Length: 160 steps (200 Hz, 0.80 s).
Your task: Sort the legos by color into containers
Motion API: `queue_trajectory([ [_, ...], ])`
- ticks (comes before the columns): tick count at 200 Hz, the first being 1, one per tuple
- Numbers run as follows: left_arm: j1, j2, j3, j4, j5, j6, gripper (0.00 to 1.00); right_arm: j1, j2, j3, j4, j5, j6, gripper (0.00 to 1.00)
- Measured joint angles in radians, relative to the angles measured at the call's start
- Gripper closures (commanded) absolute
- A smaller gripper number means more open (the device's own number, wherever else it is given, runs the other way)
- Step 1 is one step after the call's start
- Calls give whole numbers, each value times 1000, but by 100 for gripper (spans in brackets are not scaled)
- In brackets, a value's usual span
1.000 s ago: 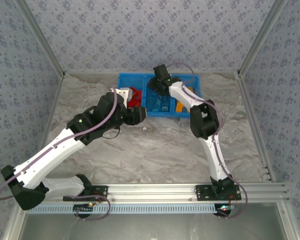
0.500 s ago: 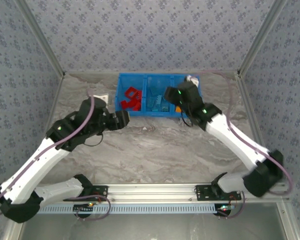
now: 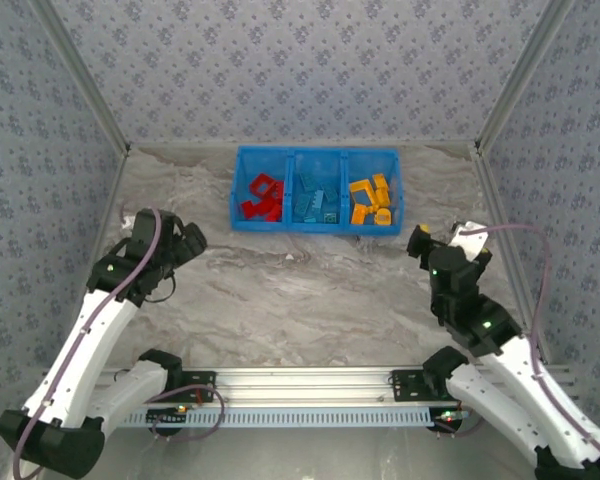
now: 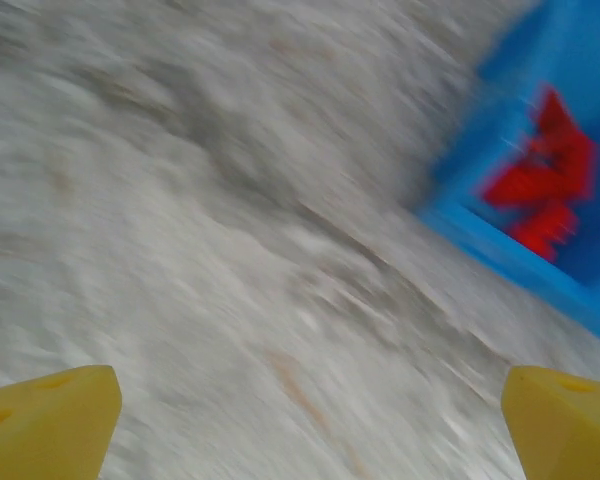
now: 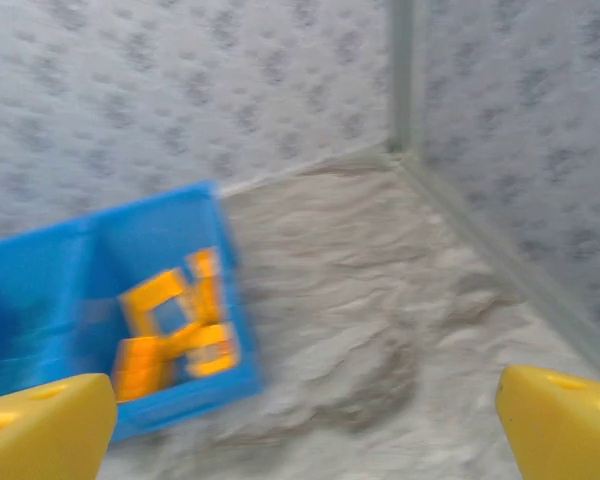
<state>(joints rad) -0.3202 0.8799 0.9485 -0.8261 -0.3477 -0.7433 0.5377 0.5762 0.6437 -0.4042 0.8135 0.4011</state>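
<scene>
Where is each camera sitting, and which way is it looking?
Top external: above and behind the arms, looking down at the table, the blue bin and both arms.
Left wrist: behind the left gripper, facing the bin's red legos; its yellow fingertips show.
Right wrist: behind the right gripper, facing the orange-yellow legos and a wall corner; its yellow fingertips show.
Shared: all three see the bin.

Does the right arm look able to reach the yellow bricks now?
Probably yes: only bare table lies between the open right gripper and the yellow bricks, and their bin compartment is open on top.
</scene>
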Motion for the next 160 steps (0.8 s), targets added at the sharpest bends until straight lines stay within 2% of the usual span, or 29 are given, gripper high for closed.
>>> queue_trajectory([
  [26,9,-11,-229,278,-206,151,2,-137,95,-260,268,-75,-169,0],
  [45,29,56,-364,486,-266,296,2,-227,240,-333,406,-145,-240,0],
  [73,114,218,-451,753,-252,443,2,-323,415,-365,645,-243,-298,0],
  [115,162,473,-476,1064,-197,595,2,-440,605,-393,956,-402,-344,0],
  [160,240,589,-481,1367,-85,668,2,-558,760,-404,1225,-565,-360,0],
])
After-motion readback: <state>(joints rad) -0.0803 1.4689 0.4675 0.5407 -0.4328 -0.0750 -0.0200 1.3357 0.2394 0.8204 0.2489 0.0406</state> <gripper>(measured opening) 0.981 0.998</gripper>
